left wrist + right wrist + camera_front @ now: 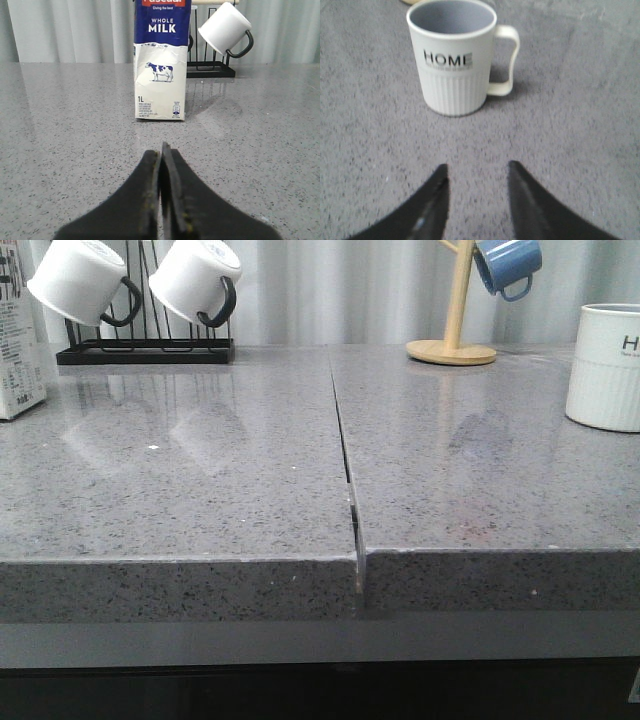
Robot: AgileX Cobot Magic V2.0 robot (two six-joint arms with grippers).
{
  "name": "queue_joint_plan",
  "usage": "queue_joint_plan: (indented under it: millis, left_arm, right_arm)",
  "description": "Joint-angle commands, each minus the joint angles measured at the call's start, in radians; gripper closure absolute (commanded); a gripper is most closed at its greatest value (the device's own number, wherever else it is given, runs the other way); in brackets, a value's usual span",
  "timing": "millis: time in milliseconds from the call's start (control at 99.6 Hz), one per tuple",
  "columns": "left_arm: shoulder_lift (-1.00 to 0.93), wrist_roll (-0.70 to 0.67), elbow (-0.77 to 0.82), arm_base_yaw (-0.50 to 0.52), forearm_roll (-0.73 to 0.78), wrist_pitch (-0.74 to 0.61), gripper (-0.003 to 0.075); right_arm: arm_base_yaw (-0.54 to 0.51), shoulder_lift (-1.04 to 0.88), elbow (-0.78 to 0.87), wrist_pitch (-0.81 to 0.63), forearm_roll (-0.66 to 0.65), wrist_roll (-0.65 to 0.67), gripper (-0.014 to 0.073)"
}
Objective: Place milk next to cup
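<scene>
At front-view edges — milk (pixel 20 335), cup (pixel 606 365) both cut off.

Milk carton (pixel 161 60): blue band reads "WHOLE MILK", "Giving the best" above; "1L" on white lower part. Cup (pixel 452 57): black "HOME".

The milk (pixel 161 60) was white below a deep blue top, with white lettering and a blue-and-white cow. The cup (pixel 452 57) was cream, ribbed on its lower half, lettered "HOME" in black, grey inside. The table (pixel 200 480) was speckled grey. Behind the milk, a white mug (pixel 225 29) with a black handle hung on a black rack (pixel 145 352). A blue mug (pixel 507 265) hung on a pale wooden stand (pixel 452 348).
</scene>
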Motion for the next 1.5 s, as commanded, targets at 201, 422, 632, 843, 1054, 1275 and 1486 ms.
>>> queue_joint_plan:
  millis: [201, 422, 632, 843, 1054, 1275, 1486]
  left_arm:
    - [-0.033, -0.008, 0.041, 0.003, -0.007, -0.077, 0.0741]
    - [-0.033, -0.008, 0.041, 0.003, -0.007, -0.077, 0.0741]
    - [-0.033, -0.008, 0.041, 0.003, -0.007, -0.077, 0.0741]
    - [-0.033, -0.008, 0.041, 0.003, -0.007, -0.077, 0.0741]
    - [-0.033, -0.008, 0.041, 0.003, -0.007, -0.077, 0.0741]
    - [-0.033, -0.008, 0.041, 0.003, -0.007, -0.077, 0.0741]
    - [-0.033, -0.008, 0.041, 0.003, -0.007, -0.077, 0.0741]
  right_arm:
    - [-0.039, 0.136, -0.040, -0.304, 0.000, -0.007, 0.0194]
    - [-0.131, 0.280, -0.040, -0.538, 0.001, -0.007, 0.0194]
    - [-0.137, 0.431, -0.077, -0.642, 0.047, -0.007, 0.0194]
    - [-0.137, 0.566, -0.148, -0.683, 0.053, -0.007, 0.0194]
    - [-0.137, 0.658, -0.204, -0.694, 0.052, -0.007, 0.0194]
    - [-0.137, 0.746, -0.267, -0.697, 0.051, -0.006, 0.0194]
    - [-0.135, 0.834, -0.339, -0.698, 0.037, -0.006, 0.0194]
